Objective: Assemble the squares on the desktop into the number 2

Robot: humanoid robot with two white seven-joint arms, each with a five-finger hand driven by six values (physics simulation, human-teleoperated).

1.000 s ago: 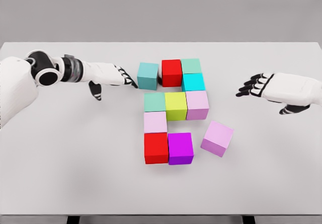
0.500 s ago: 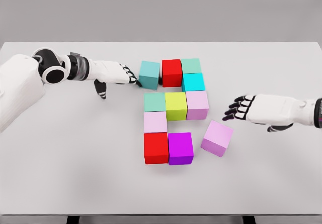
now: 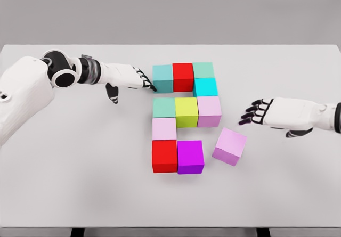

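We see the left hand (image 3: 128, 78) stretched flat, fingers extended, tips touching the teal cube (image 3: 162, 78) at far left of the cube cluster. The right hand (image 3: 266, 113) hovers, fingers spread and holding nothing, right of the loose lilac cube (image 3: 230, 146) on the white table (image 3: 80, 168).

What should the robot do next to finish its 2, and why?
Probably the right hand should nudge the loose pink cube leftward against the purple cube. It sits tilted and apart, the bottom row's only gap; the hand hovers open just above it.
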